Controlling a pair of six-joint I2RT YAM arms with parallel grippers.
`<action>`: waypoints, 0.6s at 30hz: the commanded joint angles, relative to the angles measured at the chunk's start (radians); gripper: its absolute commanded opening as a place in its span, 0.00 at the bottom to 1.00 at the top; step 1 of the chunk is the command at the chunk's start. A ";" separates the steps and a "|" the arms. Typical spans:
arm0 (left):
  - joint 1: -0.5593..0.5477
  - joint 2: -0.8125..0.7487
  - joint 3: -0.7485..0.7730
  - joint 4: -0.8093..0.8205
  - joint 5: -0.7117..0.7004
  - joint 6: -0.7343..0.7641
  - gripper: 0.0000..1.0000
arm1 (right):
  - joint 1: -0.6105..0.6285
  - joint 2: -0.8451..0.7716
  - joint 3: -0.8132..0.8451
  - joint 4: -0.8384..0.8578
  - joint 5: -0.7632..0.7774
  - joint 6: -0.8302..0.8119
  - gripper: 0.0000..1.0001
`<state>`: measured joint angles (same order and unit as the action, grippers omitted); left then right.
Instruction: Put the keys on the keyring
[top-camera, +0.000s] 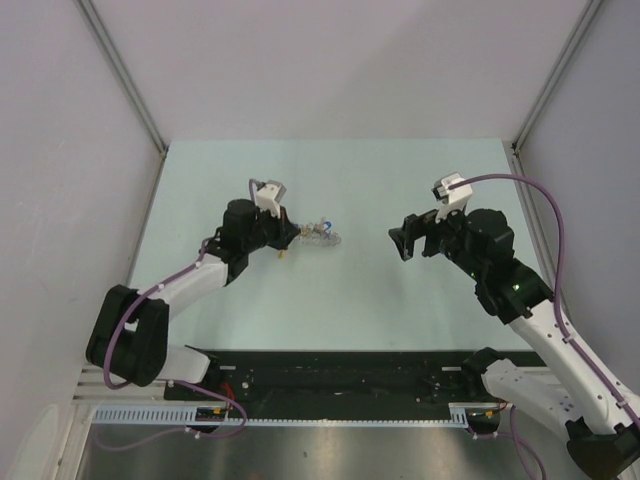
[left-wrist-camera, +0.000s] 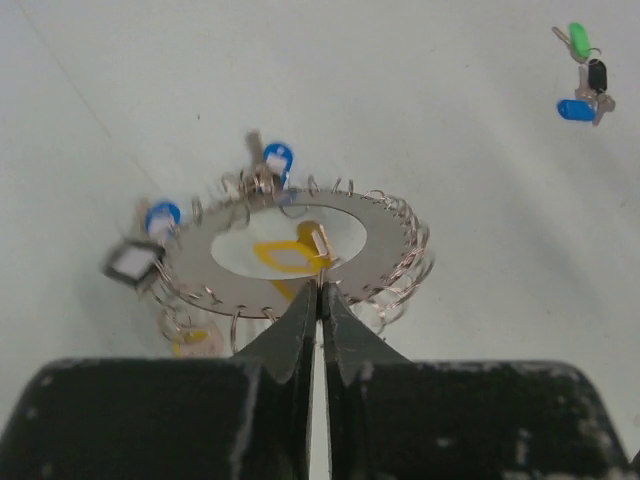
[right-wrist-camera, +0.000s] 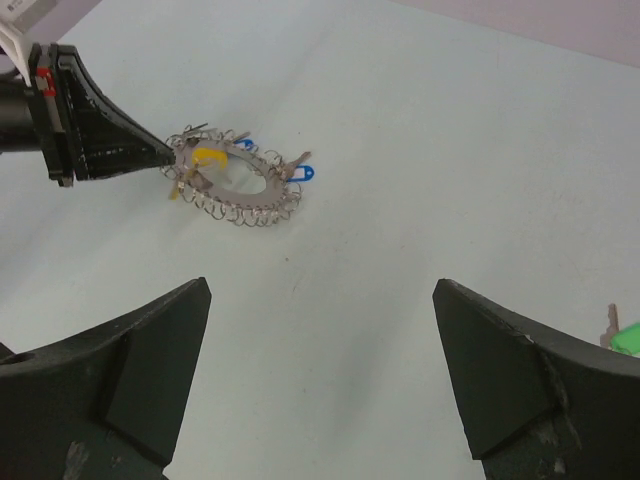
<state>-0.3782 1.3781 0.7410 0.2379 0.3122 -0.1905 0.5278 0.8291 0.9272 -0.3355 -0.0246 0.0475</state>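
- the left gripper (left-wrist-camera: 322, 292) has its jaws pressed almost together on the near rim of the keyring (left-wrist-camera: 290, 250). it holds the ring low over the table (left-wrist-camera: 450, 180), left of the table's middle in the top view. i cannot tell whether the ring's far edge touches the table.
- the right gripper (right-wrist-camera: 322, 300) hangs well apart from the ring, its jaws spread wide with nothing between them.
- done so far, as i judge it: part of the job. several keys sit at the ring's wire coil.
  - a far blue-capped key (left-wrist-camera: 278, 158) sits at the far rim.
  - a left blue-capped key (left-wrist-camera: 160, 215) sits at the left rim.
  - a yellow-capped key (left-wrist-camera: 285, 255) shows through the ring's hole.
  - a dark square piece (left-wrist-camera: 130, 262), too blurred to name, sits at the left edge.
  - a second yellowish patch shows under the near-left rim, and it may or may not be another key.
  - i cannot confirm that each one is truly threaded on.
- left to do, as i judge it: a loose cluster lies on the table well apart from the ring. it holds a green-capped key (left-wrist-camera: 577, 35), a black-capped key (left-wrist-camera: 597, 72) and a loose blue-capped key (left-wrist-camera: 573, 108). these would need picking up and putting on the ring.
- counts:
  - keyrings: one.
  - keys at the ring: three clear ones, two blue and one yellow, plus the two uncertain pieces.
  - loose keys: three.
  - blue caps in all: three.
  - grippers: two, one clamped on the ring and one empty.
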 joint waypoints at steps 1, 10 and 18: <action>0.005 -0.082 -0.107 0.115 -0.074 -0.093 0.08 | -0.003 -0.050 -0.016 -0.016 0.012 0.002 1.00; 0.007 -0.283 -0.198 -0.053 -0.254 -0.161 0.56 | -0.005 -0.114 -0.056 -0.077 0.084 -0.017 1.00; 0.019 -0.611 -0.091 -0.409 -0.496 -0.112 1.00 | -0.006 -0.180 -0.073 -0.106 0.184 -0.034 1.00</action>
<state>-0.3683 0.8974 0.5640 0.0177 -0.0212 -0.3313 0.5259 0.6918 0.8627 -0.4309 0.0803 0.0315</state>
